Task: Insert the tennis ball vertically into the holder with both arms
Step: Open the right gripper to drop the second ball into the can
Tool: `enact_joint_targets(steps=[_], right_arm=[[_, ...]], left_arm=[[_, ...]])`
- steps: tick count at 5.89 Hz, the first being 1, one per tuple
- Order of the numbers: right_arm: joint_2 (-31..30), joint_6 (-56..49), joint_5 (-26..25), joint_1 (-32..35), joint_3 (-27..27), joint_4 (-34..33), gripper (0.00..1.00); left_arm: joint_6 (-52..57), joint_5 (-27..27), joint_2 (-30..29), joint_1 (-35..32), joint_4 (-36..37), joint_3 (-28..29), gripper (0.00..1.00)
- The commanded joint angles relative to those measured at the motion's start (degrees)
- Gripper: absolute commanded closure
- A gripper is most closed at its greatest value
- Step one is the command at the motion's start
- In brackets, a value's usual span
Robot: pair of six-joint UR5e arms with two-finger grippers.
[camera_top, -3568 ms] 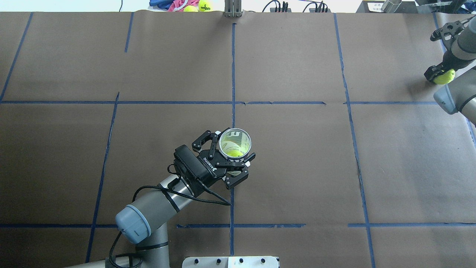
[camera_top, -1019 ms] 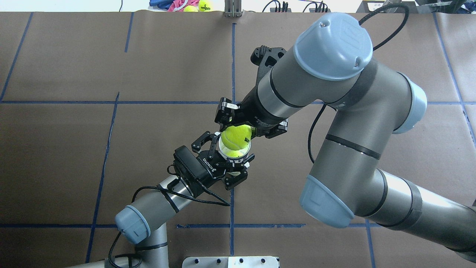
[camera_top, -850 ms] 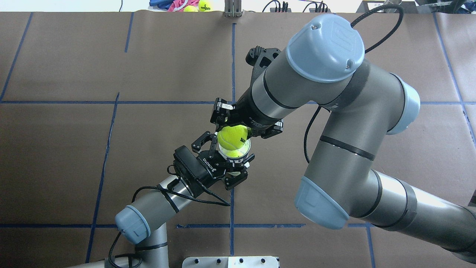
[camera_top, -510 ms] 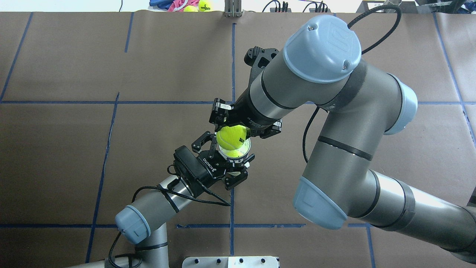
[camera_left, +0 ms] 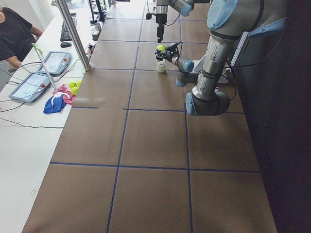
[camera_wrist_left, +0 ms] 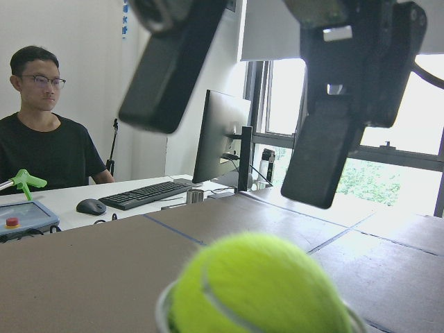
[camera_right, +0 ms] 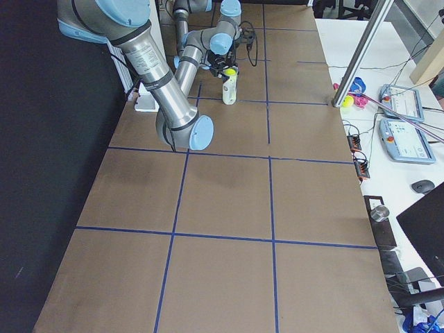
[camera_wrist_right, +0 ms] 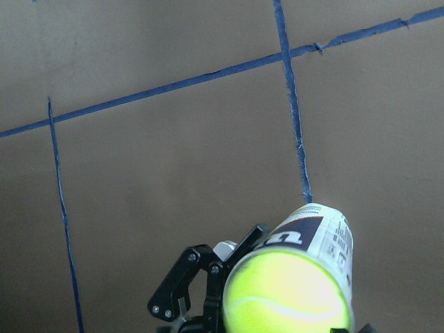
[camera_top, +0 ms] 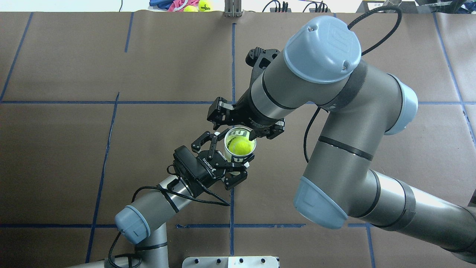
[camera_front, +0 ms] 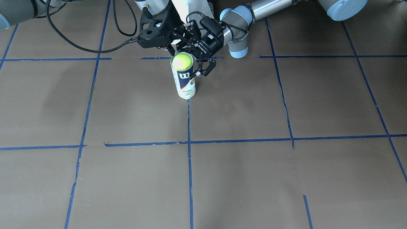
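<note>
The tennis ball (camera_top: 240, 145) sits in the open mouth of the upright holder (camera_front: 185, 82), its top showing above the rim (camera_front: 182, 61). A second ball lies deeper inside. My left gripper (camera_top: 231, 150) is open around the holder's upper part from the robot's side. My right gripper (camera_top: 247, 124) hangs just above the ball, open and empty. In the left wrist view its two fingers (camera_wrist_left: 333, 139) stand apart over the ball (camera_wrist_left: 257, 291). The right wrist view looks down on the ball (camera_wrist_right: 284, 295) in the holder (camera_wrist_right: 319, 232).
Two spare tennis balls (camera_top: 204, 5) and a pink and blue cloth (camera_top: 174, 4) lie past the table's far edge beside a metal post (camera_top: 233, 9). The white pedestal base (camera_top: 230, 261) is at the near edge. An operator (camera_wrist_left: 41, 139) sits at the side desk.
The right arm came in from the far right with the ball, held it over the holder, then opened. The ball now rests in the holder's mouth, whose top has shifted slightly right.
</note>
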Motion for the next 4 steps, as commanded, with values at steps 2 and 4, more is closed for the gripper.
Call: enact_joint_targets(steps=[2, 4], right_arm=[[0.0, 0.0, 0.0, 0.0, 0.0, 0.0, 0.02], [0.0, 0.0, 0.0, 0.0, 0.0, 0.0, 0.02]], left_arm=[[0.0, -0.1, 0.0, -0.1, 0.1, -1.1, 0.01], [0.0, -0.1, 0.2, -0.4, 0.1, -4.9, 0.00]])
